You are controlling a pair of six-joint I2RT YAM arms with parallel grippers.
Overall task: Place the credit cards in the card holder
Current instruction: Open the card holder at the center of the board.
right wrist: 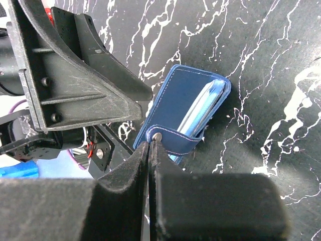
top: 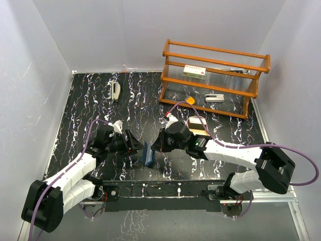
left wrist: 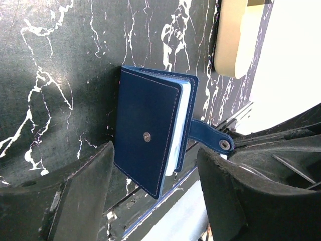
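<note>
Navy card holder [left wrist: 150, 135] between parted left jaws (right jaws pinch tab [left wrist: 208, 136]).

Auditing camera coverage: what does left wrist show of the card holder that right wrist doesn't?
Left wrist only: the card holder's front cover with its snap stud, between the open left end effector's fingers. Both wrists: the right end effector shut on the snap tab's tip. Both: navy holder, pale inside, tab, black marbled table.

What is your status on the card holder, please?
Left claw open either side of card holder. Right claw shut on its snap tab. It stands folded, on edge. Nothing in the way.
</note>
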